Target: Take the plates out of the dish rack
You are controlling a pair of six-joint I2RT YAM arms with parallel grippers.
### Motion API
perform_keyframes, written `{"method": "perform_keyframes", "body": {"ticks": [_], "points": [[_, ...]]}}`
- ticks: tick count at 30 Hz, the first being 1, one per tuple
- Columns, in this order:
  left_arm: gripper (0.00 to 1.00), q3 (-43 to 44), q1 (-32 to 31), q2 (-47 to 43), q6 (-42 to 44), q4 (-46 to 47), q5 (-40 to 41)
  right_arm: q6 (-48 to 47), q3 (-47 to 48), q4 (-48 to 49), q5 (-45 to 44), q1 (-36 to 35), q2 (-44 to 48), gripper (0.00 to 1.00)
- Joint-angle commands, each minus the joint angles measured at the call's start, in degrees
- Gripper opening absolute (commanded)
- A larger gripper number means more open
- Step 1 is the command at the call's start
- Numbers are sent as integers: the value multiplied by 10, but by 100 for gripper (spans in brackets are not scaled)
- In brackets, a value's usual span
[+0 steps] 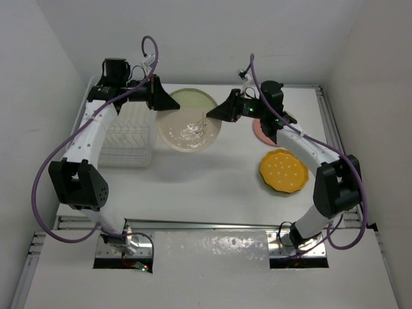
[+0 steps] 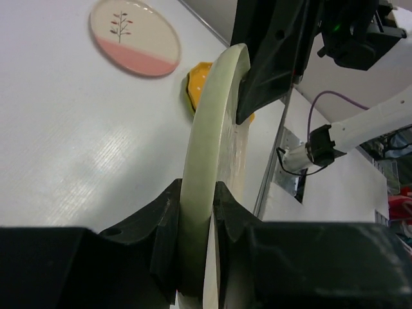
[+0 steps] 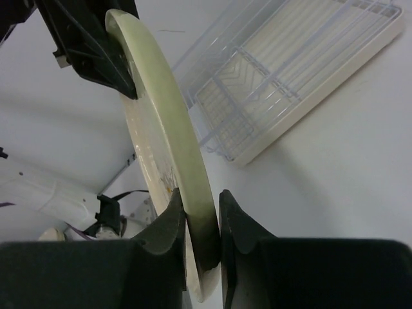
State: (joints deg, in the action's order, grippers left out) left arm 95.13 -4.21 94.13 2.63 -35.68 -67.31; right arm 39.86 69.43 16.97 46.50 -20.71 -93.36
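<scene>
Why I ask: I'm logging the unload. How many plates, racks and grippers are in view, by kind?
Plates: 3 - cream plate, orange plate, white-and-pink plate
Racks: 1 - dish rack
Grippers: 2 - left gripper, right gripper, both pinching the cream plate
Total: 6

Plates: three. One cream plate (image 1: 190,132), one pink-and-white plate (image 2: 135,35), one orange dotted plate (image 1: 283,170). Dish rack (image 1: 129,138): one. Arms: two, left arm (image 1: 84,138) and right arm (image 1: 315,151). End effectors: two, left end effector (image 1: 172,104) and right end effector (image 1: 212,114).
</scene>
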Motion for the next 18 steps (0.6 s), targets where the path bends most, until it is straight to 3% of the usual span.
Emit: {"method": "perform_keyframes", "body": {"ticks": [1, 3, 4, 7, 11, 18], "points": [[15, 13, -22, -37, -19, 59, 45, 78, -25, 55, -78, -9, 15, 0], [31, 10, -22, -34, -21, 57, 104, 112, -34, 62, -83, -8, 17, 0], [44, 9, -22, -33, -22, 54, 124, 127, -39, 71, -84, -7, 19, 0], [58, 13, -22, -30, -22, 42, 200, 201, -67, 137, -81, -6, 20, 0], [60, 32, -21, -32, -22, 25, 310, 268, -98, 202, -91, 11, 26, 0], [71, 92, -19, -35, 8, -27, 488, 309, -155, 194, -181, 94, 42, 0]]}}
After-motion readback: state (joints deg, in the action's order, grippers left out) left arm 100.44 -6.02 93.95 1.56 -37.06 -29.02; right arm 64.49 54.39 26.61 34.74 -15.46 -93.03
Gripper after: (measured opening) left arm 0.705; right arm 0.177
